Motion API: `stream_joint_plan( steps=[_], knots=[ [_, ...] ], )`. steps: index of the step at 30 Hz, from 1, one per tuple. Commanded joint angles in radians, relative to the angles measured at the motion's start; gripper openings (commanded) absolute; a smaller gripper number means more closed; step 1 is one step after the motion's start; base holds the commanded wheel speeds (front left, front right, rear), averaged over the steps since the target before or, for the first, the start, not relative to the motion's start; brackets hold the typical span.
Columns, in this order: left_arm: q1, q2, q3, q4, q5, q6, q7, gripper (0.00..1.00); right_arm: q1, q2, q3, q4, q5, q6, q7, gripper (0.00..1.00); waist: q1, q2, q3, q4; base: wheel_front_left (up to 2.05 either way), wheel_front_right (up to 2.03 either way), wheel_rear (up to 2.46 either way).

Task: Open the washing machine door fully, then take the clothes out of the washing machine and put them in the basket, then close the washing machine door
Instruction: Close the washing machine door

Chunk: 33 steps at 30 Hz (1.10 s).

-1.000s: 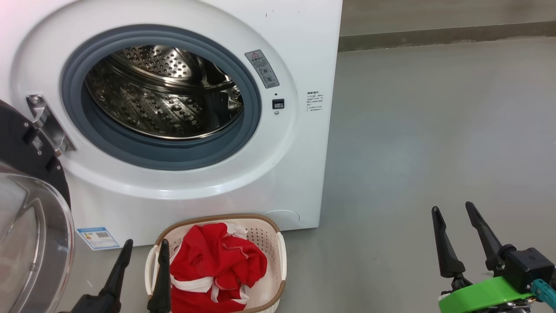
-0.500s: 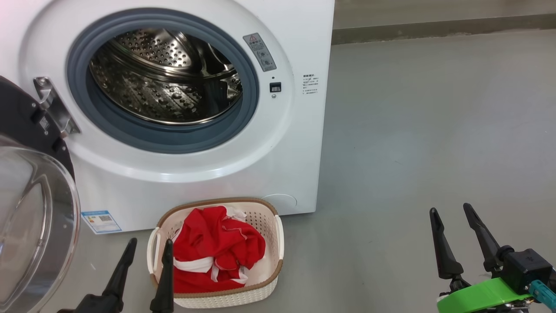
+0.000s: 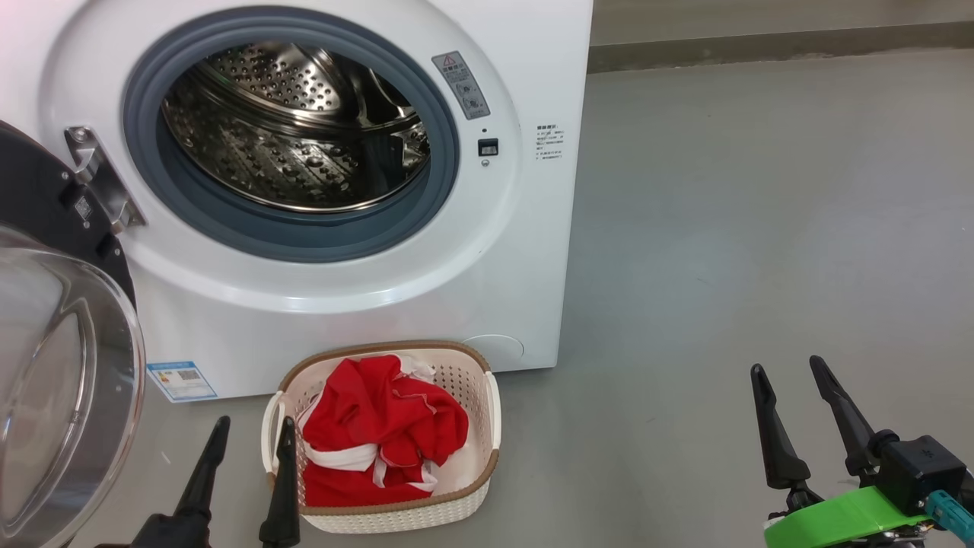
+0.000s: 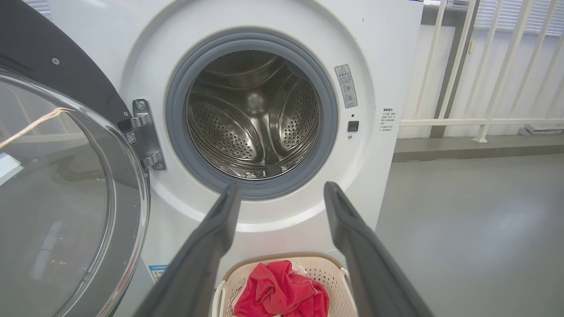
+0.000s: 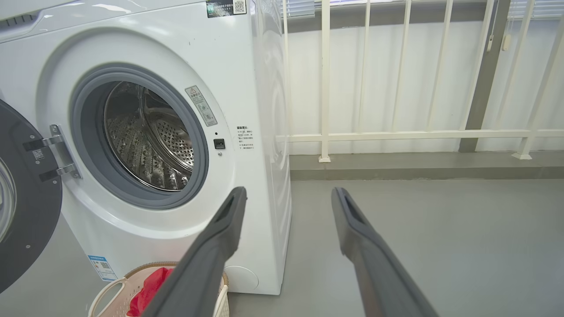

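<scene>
head: above, looking down on washing machine [image 3: 342,320] | 2 wrists: low, facing it | shared: basket [image 3: 411,519]

- Smooth grey floor [image 3: 761,228], bare and faintly glossy.
- Raised grey kerb [image 5: 418,166] along the floor's far edge.
- White railing [image 5: 325,88] of upright bars and one cross rail, standing on the kerb.
- Pale wall [image 5: 418,79] behind the bars.
- Grey post [image 5: 483,88] among the bars.
- Slats, perhaps blinds [image 4: 535,17], high up and blurred.
</scene>
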Motion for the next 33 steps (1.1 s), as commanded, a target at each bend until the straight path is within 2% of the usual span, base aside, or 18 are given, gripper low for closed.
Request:
stream_joint_plan(
  steps=[1, 13, 28, 33],
  knots=[
    [-0.016, 0.017, 0.028, -0.029, 0.015, 0.01, 0.002, 1.0, -0.019, -0.011, 0.023, -0.027, 0.008, 0.005, -0.006, 1.0, 0.0, -0.0001, 0.003, 0.002, 0.0, 0.0, 0.0],
    [-0.023, 0.029, 0.034, -0.07, 0.01, 0.029, 0.008, 1.0, -0.02, -0.011, 0.021, -0.041, 0.008, 0.005, -0.006, 1.0, 0.0, -0.0001, 0.016, 0.061, 0.0, 0.0, 0.0],
    [-0.007, 0.029, 0.043, -0.146, 0.021, 0.086, 0.026, 1.0, -0.015, -0.011, 0.036, -0.065, 0.001, 0.005, -0.006, 1.0, 0.0, -0.0001, 0.013, 0.243, 0.0, 0.0, 0.0],
    [0.0, 0.032, 0.034, -0.158, 0.023, 0.091, 0.045, 1.0, -0.011, -0.011, 0.044, -0.065, 0.003, 0.005, -0.006, 1.0, 0.0, -0.0001, 0.011, 0.308, 0.0, 0.0, 0.0]
  ],
)
